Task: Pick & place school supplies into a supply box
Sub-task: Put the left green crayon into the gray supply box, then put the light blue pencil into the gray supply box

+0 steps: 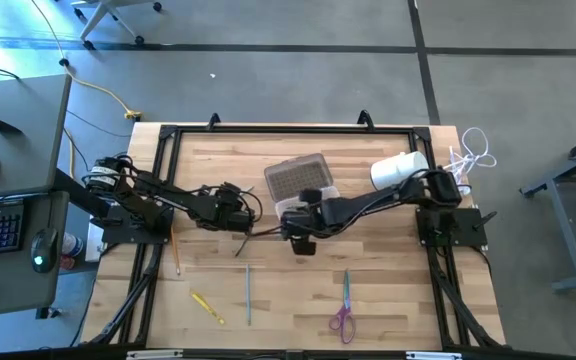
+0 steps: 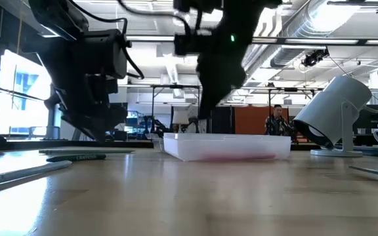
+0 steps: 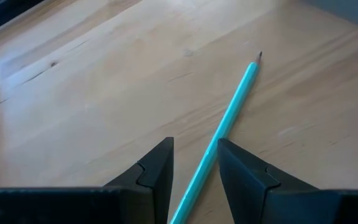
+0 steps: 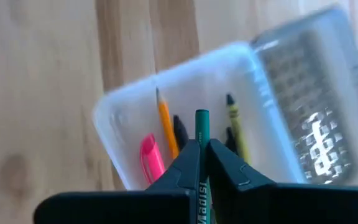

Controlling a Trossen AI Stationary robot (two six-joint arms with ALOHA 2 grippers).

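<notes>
The supply box is a clear plastic case standing open near the table's middle, its textured lid folded back. Inside lie an orange pencil, a pink piece, a black one and a yellow-green one. Above the box, my right gripper is shut on a dark green pencil. To the box's left, my left gripper stands open over a teal pencil that lies flat on the wood, seen between its fingers. My right gripper pinches the green pencil between its two fingers, with the pencil lying along them. Its flat end sticks out a little past the fingertips, and its printed shaft runs back between them. The fingers slant down from above. The pencil is lifted clear over the open box.
A white cylinder and a white cable bundle sit at the far right. Purple-handled scissors, a yellow pencil, a green one and an orange one lie toward the near edge.
</notes>
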